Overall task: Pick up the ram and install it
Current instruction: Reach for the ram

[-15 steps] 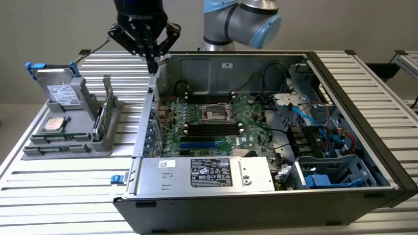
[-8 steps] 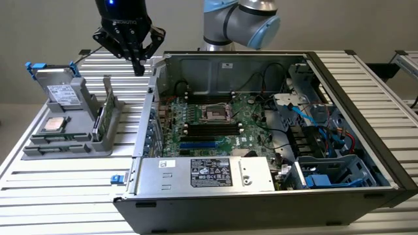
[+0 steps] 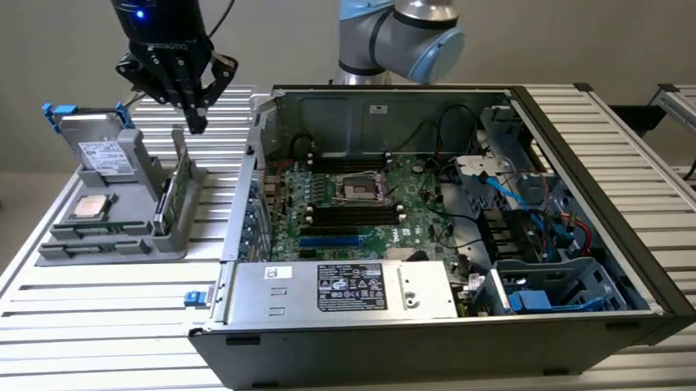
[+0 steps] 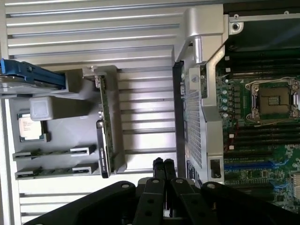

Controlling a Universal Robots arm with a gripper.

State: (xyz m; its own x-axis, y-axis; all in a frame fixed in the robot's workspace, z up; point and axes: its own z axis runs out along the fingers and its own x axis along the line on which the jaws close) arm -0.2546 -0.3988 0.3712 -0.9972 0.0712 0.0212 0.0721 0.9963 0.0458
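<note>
Overhead, the gripper [image 3: 197, 122] hangs w/ its fingers pressed together and nothing between them, tips pointing down. In the wrist view the tips [image 4: 164, 164] sit over bare counter [image 4: 140, 136] between tray and case. Just below it in the exterior view is the tall green card [image 3: 182, 159], upright in the gray tray [image 3: 65, 248]. The ram [image 3: 166, 204] stands on its long edge in the low holders at the tray's front, near the CPU. Further into the tray lies the CPU [image 3: 90, 208], flat. On the exterior view's right, apart from the tray, the open case [image 3: 609, 269] sits on the counter w/ the board [image 3: 376, 236] exposed; its black slots [image 3: 348, 216] flank the socket.
</note>
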